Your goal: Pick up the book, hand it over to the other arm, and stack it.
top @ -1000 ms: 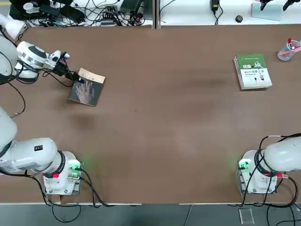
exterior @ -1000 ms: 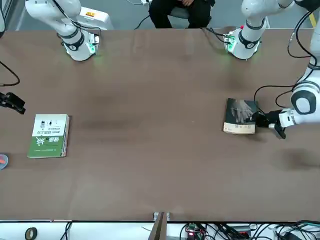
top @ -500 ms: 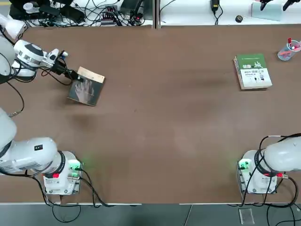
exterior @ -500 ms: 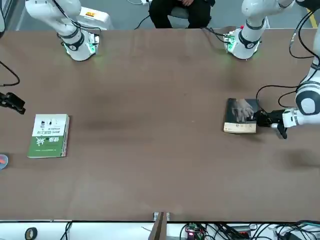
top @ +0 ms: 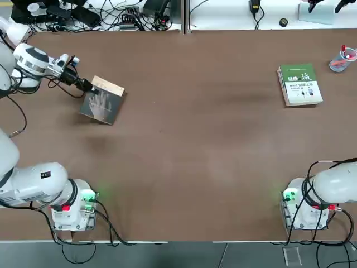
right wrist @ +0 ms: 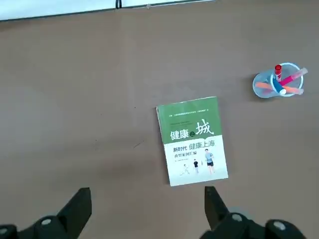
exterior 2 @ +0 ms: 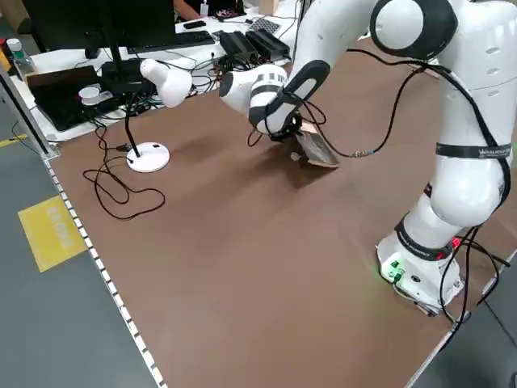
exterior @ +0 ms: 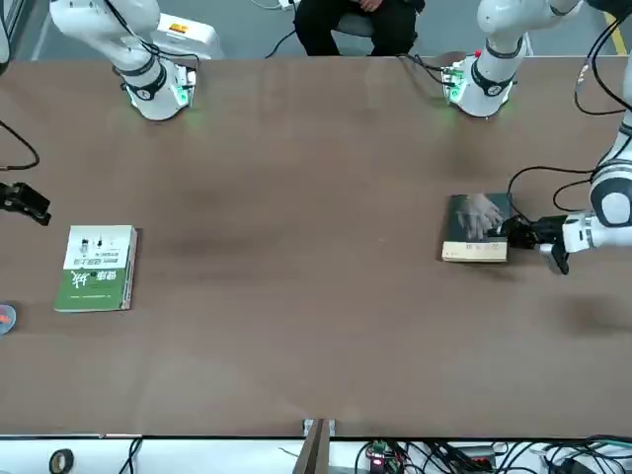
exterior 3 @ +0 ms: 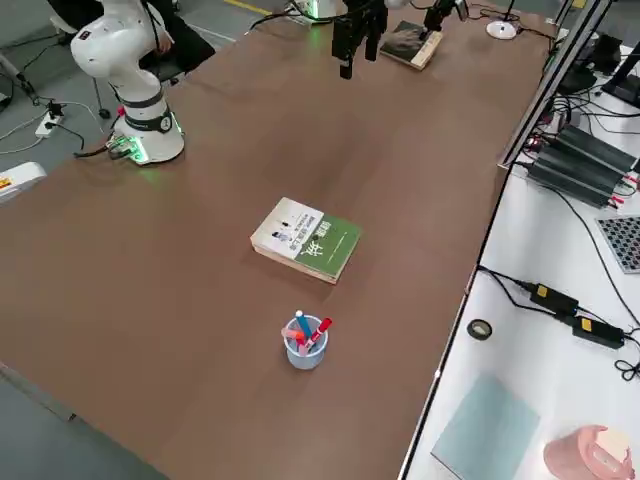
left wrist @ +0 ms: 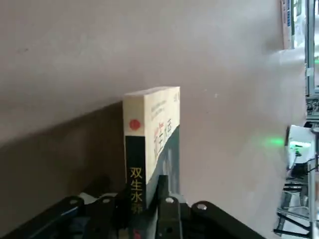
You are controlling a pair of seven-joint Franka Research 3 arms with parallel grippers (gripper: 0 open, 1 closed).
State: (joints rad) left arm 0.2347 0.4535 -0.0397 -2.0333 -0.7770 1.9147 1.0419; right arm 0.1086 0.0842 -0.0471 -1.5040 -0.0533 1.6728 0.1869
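The left gripper (top: 85, 85), clamped on the book (top: 103, 106) at upper left, had begun tilting it up; handover remained pending, right gripper (right wrist: 147, 209) spread empty.

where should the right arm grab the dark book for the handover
Judging by the pose, the free fore-edge of the dark book, opposite the left tool, which is shut on the spine edge and has that side tilted up. The right tool, open and parked above the green-and-white book, would best come from the table's middle, fingers across the thin cover.
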